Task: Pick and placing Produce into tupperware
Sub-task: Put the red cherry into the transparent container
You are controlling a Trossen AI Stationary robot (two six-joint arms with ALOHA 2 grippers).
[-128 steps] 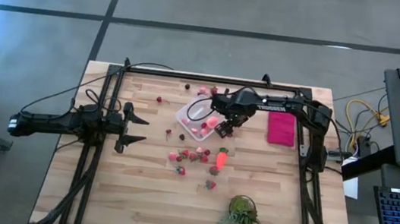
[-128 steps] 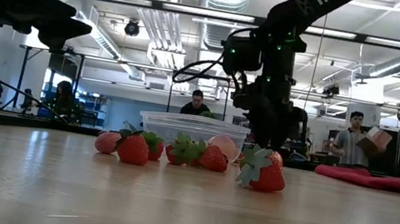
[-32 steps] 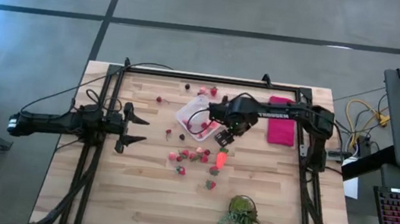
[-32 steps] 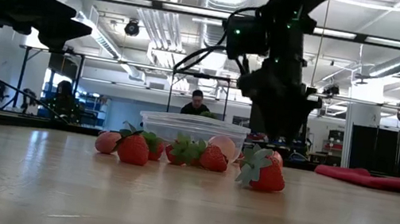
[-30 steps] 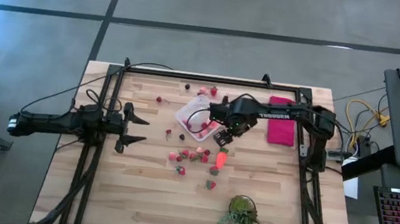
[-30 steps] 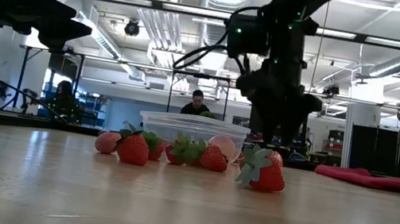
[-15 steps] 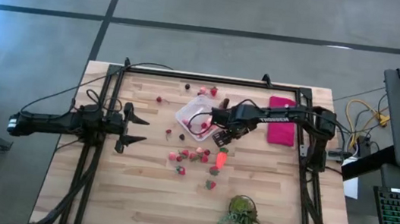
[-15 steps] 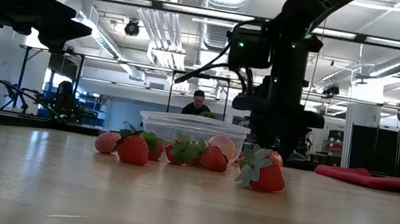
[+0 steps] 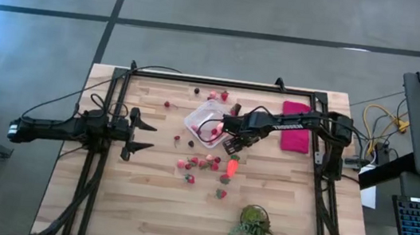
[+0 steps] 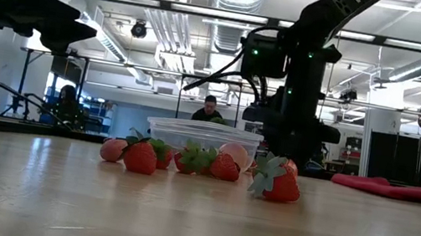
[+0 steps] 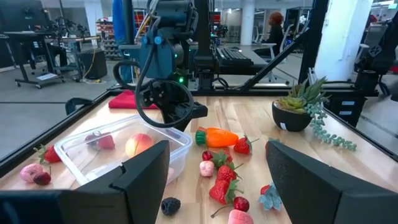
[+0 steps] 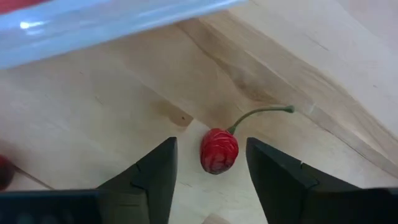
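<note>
A small red cherry (image 12: 219, 150) with a green stem lies on the wood just beside the clear tupperware (image 9: 203, 121), whose wall (image 12: 93, 25) shows in the right wrist view. My right gripper (image 12: 211, 148) points down over the cherry, open, one finger on either side of it with a gap to each. Several pink and red pieces lie inside the tupperware (image 11: 118, 149). My left gripper (image 9: 146, 136) waits open at the table's left.
Strawberries (image 9: 200, 164) and an orange carrot (image 9: 231, 167) lie near of the tupperware, with more berries (image 9: 214, 95) far of it. A magenta cloth (image 9: 296, 134) lies at the right and a green plant (image 9: 251, 223) near the front. People stand in the room behind.
My right gripper has sunk toward the table beside the tupperware's near right corner and has turned a little about its own axis. Nothing on the table has moved.
</note>
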